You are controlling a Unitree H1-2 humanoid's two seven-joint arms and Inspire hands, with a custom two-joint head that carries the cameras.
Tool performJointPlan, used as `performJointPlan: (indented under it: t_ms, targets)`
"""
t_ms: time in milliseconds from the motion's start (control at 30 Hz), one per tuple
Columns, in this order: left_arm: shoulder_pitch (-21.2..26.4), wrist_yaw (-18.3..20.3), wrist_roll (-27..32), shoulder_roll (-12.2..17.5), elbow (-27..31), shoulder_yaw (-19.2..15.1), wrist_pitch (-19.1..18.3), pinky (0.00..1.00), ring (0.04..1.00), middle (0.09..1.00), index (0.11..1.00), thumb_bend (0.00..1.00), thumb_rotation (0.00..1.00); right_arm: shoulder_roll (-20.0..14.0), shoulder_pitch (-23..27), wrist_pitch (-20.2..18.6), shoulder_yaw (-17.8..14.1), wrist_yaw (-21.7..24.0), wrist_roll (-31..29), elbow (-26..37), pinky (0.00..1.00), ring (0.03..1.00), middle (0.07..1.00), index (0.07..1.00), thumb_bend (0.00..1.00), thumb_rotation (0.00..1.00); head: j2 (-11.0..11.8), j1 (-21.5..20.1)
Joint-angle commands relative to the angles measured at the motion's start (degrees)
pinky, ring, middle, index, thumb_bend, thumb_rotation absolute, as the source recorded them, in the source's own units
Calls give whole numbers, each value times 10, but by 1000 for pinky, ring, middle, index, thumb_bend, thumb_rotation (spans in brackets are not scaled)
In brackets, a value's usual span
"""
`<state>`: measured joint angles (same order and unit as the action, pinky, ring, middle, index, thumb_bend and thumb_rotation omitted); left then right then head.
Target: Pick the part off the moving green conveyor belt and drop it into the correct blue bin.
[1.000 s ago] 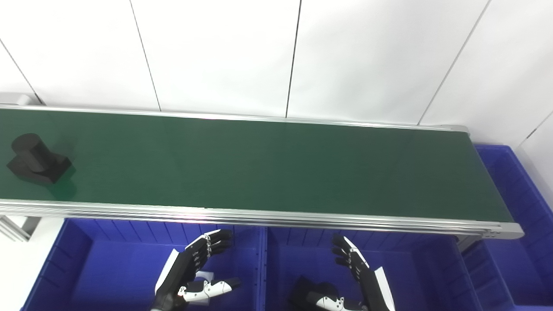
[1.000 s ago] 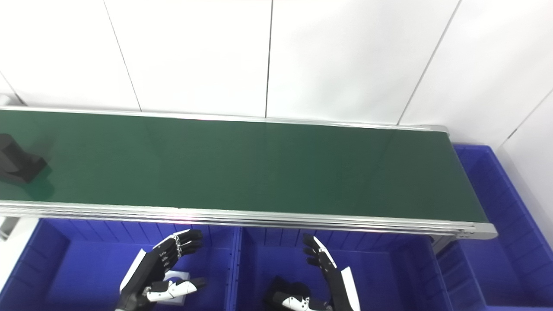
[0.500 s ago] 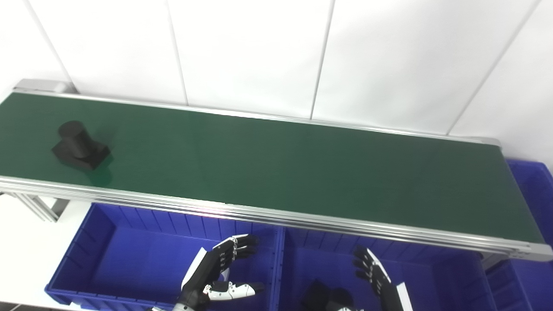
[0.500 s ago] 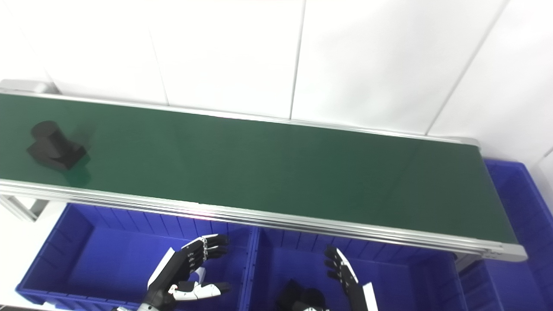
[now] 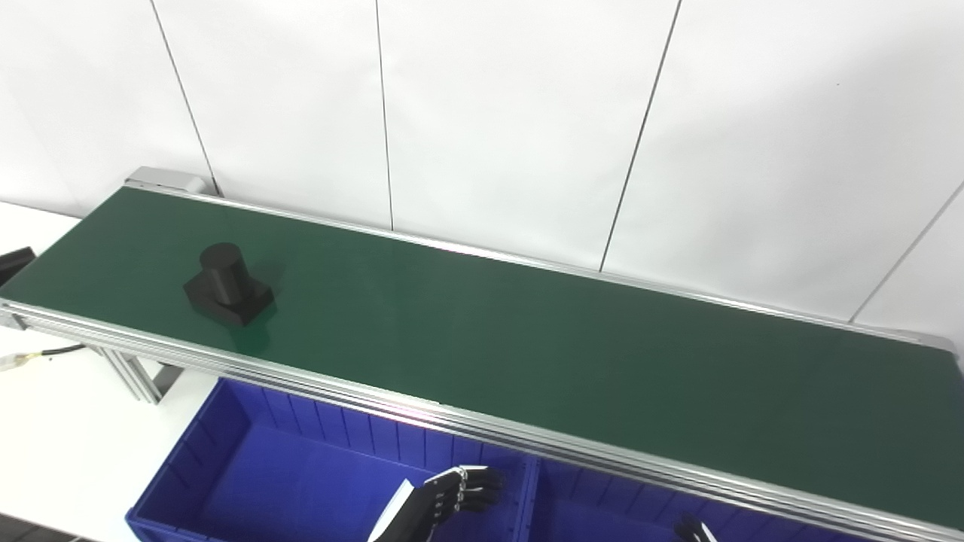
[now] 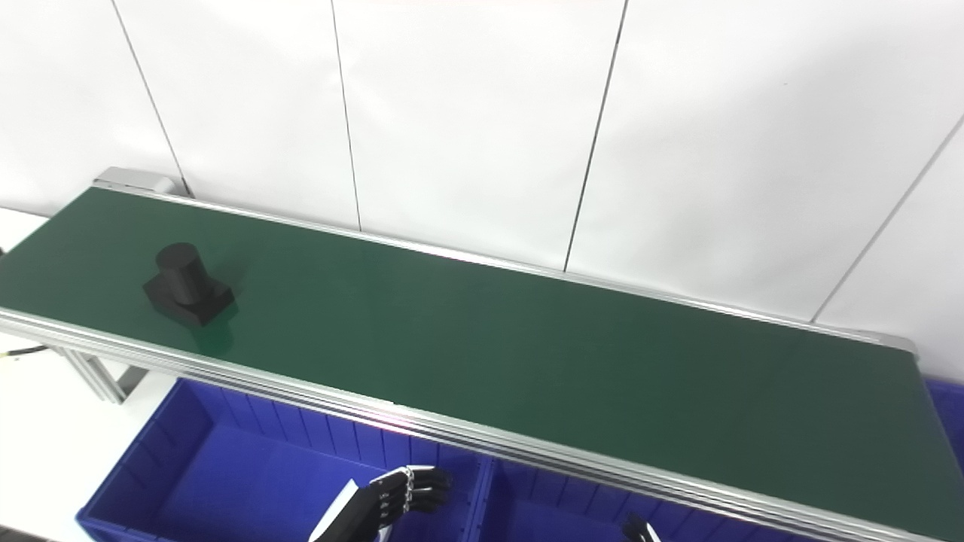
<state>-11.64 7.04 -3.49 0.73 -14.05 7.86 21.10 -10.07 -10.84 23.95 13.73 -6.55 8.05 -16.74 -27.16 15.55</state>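
A black part (image 5: 226,293), a short cylinder on a square base, stands upright on the green conveyor belt (image 5: 527,354) near its left end; it also shows in the right eye view (image 6: 187,290). My left hand (image 5: 444,500) is low over the left blue bin (image 5: 263,474), fingers stretched out, holding nothing, far below and right of the part. Only fingertips of my right hand (image 5: 689,531) show at the bottom edge, over the middle blue bin (image 5: 602,500).
The belt's aluminium front rail (image 5: 376,391) runs between the hands and the part. A sliver of a third blue bin (image 6: 950,399) shows past the belt's right end. A cable (image 5: 38,354) and a dark object (image 5: 13,262) lie on the white table at left.
The camera has swung left and upward, so the belt's left end and the part are now well in view. Both hands have sunk toward the picture's bottom edge; the right is nearly out of view.
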Motion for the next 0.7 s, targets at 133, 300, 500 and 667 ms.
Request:
performJointPlan:
  t_ms: [133, 300, 500, 667]
  targets:
    - [5, -4, 5, -6, 3, 1, 19, 742, 729, 760, 727, 725, 0, -5, 11, 30, 4, -8, -8, 2, 797, 866, 893, 922, 565, 0, 1, 3]
    - [7, -5, 0, -6, -1, 2, 22, 730, 724, 759, 727, 722, 0, -6, 11, 30, 4, -8, -10, -2, 798, 869, 899, 928, 563, 0, 5, 13]
    - [10, -8, -4, -7, -9, 3, 25, 737, 728, 759, 724, 733, 0, -7, 12, 30, 1, -8, -15, -8, 796, 866, 899, 928, 563, 0, 10, 23]
    - [11, -12, -6, -7, -10, 4, 26, 725, 726, 758, 718, 742, 0, -7, 13, 30, 1, -5, -19, -9, 792, 863, 897, 928, 563, 0, 8, 18]
